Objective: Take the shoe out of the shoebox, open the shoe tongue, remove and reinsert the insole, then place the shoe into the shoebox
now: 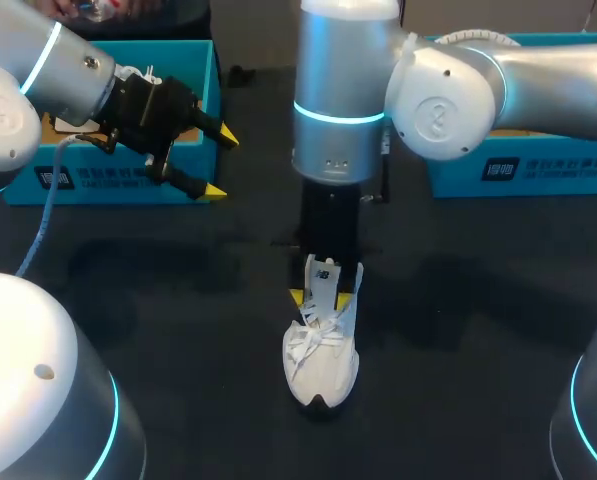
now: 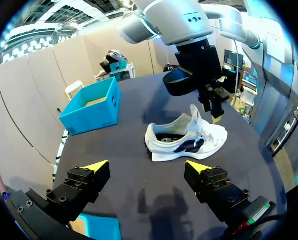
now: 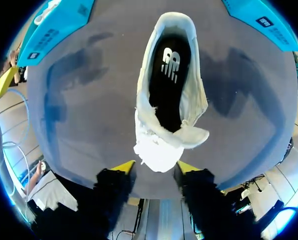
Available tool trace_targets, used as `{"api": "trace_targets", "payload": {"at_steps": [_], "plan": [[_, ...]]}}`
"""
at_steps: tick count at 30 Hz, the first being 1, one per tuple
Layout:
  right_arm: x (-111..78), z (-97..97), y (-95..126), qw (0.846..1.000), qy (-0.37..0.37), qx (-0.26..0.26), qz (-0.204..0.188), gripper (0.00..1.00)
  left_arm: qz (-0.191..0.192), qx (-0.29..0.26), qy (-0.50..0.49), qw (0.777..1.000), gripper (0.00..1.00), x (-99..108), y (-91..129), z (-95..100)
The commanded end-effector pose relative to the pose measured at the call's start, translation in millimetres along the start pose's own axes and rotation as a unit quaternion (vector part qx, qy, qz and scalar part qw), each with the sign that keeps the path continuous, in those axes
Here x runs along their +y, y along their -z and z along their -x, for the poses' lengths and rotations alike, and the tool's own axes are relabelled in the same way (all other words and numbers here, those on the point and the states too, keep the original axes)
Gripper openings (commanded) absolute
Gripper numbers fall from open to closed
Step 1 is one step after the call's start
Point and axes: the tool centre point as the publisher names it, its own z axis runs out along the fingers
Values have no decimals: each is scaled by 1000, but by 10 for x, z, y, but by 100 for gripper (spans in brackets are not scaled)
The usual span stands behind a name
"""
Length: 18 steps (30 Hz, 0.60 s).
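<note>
Right claw (image 3: pixel 156 167): pointing straight down over the middle of the dark tabletop (image 1: pixel 178 300), half open and closing on the shoe tongue (image 1: pixel 323 285), with one yellow tip on each side. The tongue stands upright out of the shoe (image 1: pixel 323 365). Shoe is white and sits on its sole, toe toward the robot, heel end under the right wrist, laces loose over the front. Black insole (image 3: pixel 168 75) lies inside the shoe, visible through the opening in the right wrist view. Right arm comes in from the right and reaches to the middle. Left claw (image 1: pixel 220 163): wide open, nothing in it, hanging by the front wall of the blue shoebox (image 1: pixel 103 185) at back left, fingers aimed toward the shoe. Something white shows inside that box; can't tell what. Second blue box (image 1: pixel 568 175) sits at back right, open top, well apart from the shoe. Shoe is outside both boxes, nearer the robot than either.
</note>
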Motion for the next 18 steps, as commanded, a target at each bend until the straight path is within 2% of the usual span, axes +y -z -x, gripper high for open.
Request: {"api": "trace_targets", "payload": {"at_steps": [1,4,9,18], "plan": [[58,59,-35,1000,0,5,-2,34,2,0,0,1000,100,-2,5,-9],[122,76,-34,1000,7,7,-3,35,2,0,0,1000,100,-2,5,-9],[259,111,-53,1000,20,6,-3,43,2,0,0,1000,100,-2,5,-9],[552,223,-114,999,44,4,3,35,2,0,0,1000,100,-2,5,-9]]}}
